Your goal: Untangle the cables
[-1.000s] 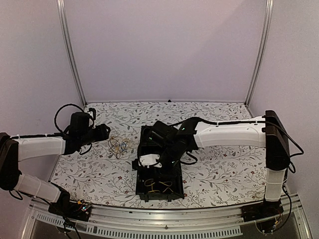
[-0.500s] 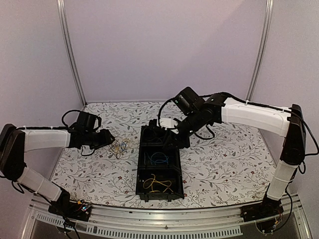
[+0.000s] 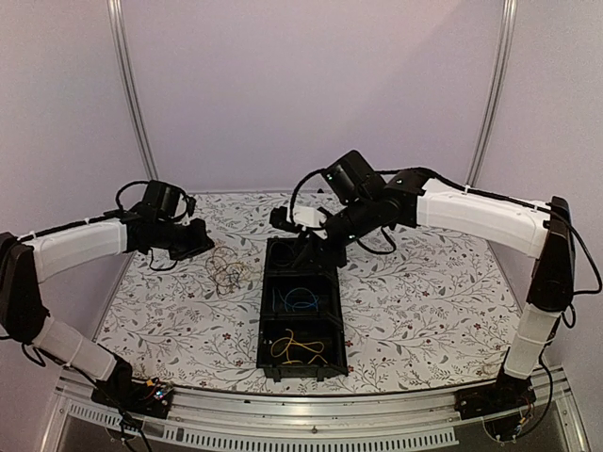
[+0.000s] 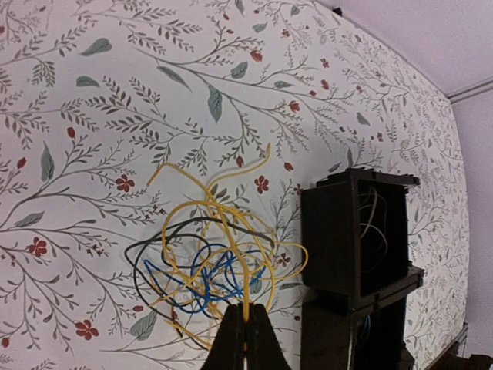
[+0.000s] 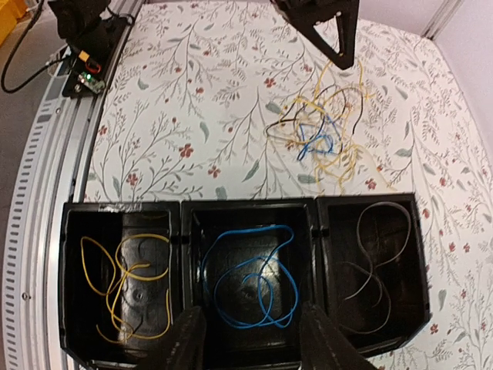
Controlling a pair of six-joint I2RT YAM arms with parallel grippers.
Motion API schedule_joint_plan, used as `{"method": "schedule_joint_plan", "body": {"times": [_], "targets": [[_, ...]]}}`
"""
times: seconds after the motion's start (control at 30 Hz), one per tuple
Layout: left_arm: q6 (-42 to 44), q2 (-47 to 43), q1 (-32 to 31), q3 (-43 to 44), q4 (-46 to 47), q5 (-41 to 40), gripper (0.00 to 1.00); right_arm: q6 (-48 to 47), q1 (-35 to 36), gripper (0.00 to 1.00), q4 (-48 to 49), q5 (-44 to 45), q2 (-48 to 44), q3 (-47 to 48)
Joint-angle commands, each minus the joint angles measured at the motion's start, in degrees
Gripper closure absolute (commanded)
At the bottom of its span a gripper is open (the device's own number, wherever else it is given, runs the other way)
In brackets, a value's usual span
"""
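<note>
The cables lie as a tangle of thin yellow, blue and dark wires on the flowered table, left of the black tray. My left gripper is shut on one yellow wire at the tangle's near edge. From above, it sits just left of the tangle. My right gripper is open and holds nothing. It hangs over the tray's middle compartment, which has a blue wire. A yellow wire lies in one end compartment and a grey wire in the other.
The tray runs lengthwise from the near table edge toward the middle, between the arms. The right arm reaches across above its far end, gripper pointing down. An aluminium rail borders the near edge.
My left gripper has closed on a yellow wire of the tangle. The right arm rose from low over the tray toward its far end, its jaws opening a little wider.
</note>
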Motion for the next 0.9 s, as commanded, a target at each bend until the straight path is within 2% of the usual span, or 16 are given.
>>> {"method": "schedule_joint_plan", "body": {"times": [0.0, 0.07, 0.2, 0.3, 0.37, 0.57, 0.8, 0.83, 0.87], "targets": [[6.0, -6.1, 0.3, 8.3, -9.4, 2.1, 1.0, 1.1, -0.1, 0.43, 10.9, -2.2, 4.0, 8.8], [7.5, -7.7, 0.4, 11.9, -12.5, 2.5, 1.0, 1.3, -0.1, 0.31, 13.5, -3.5, 7.1, 13.0], [10.5, -10.3, 0.3, 16.0, -15.2, 5.9, 1.0, 3.6, 0.0, 0.28, 16.9, -2.6, 15.6, 25.4], [10.0, -12.1, 0.4, 17.5, -15.7, 6.2, 1.0, 6.3, 0.0, 0.23, 19.5, -3.5, 21.4, 31.3], [9.0, -13.6, 0.3, 17.5, -14.9, 6.8, 1.0, 7.8, 0.1, 0.18, 21.7, -6.0, 23.9, 32.5], [7.2, -16.4, 0.4, 18.5, -13.8, 8.6, 1.0, 11.4, 2.2, 0.08, 29.6, -4.8, 27.9, 33.0], [6.1, -17.0, 0.3, 20.2, -13.7, 11.6, 1.0, 17.2, 3.6, 0.12, 38.4, -5.7, 34.8, 36.8], [5.8, -17.1, 0.3, 20.7, -13.6, 12.3, 1.0, 17.6, 3.7, 0.16, 40.3, -5.1, 36.2, 37.2], [5.4, -17.2, 0.4, 21.4, -13.6, 13.0, 1.0, 18.6, 3.8, 0.25, 42.0, -4.0, 37.0, 37.5]]}}
